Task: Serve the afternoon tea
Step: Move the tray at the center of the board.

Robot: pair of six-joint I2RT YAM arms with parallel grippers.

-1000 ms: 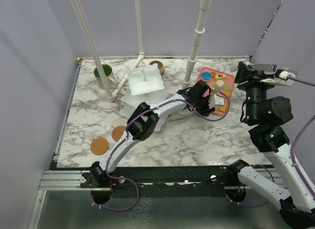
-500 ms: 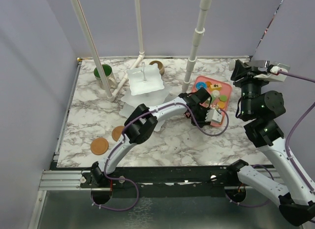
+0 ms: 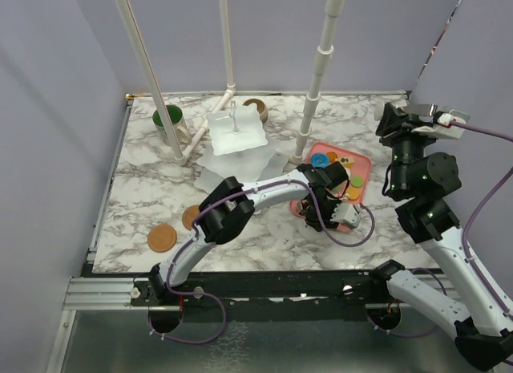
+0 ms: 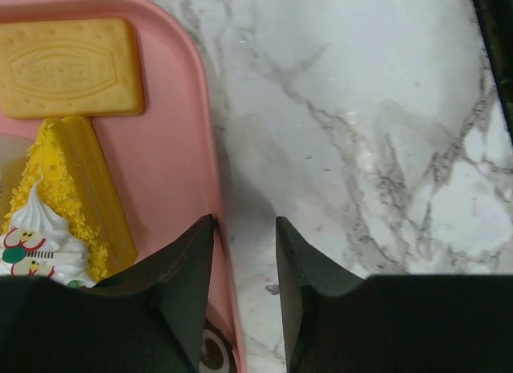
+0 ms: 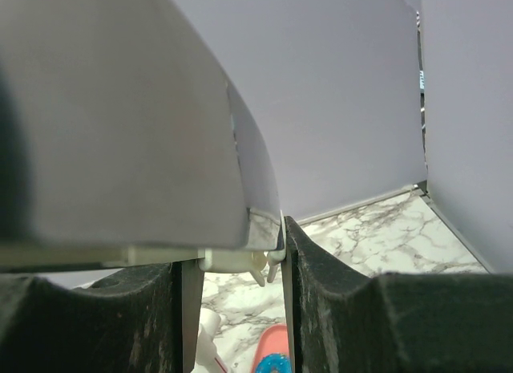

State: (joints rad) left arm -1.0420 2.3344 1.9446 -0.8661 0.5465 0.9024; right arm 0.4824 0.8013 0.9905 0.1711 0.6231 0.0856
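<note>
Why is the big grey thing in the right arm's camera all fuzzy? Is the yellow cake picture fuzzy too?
Right wrist view: the grey slab sits very near the lens, so it blurs; the marble table behind looks sharper. Left wrist view: sharp, the yellow cake slice and pink tray are crisp, with a soft shadow beside the tray's rim.

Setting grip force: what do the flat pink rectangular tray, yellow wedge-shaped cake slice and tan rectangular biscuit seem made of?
Flat pink rectangular tray: likely moulded plastic, smooth, slight sheen, rounded rim. Yellow wedge-shaped cake slice: probably toy plastic, gritty crumb-like surface. Tan rectangular biscuit: probably matte plastic, embossed pattern.
</note>
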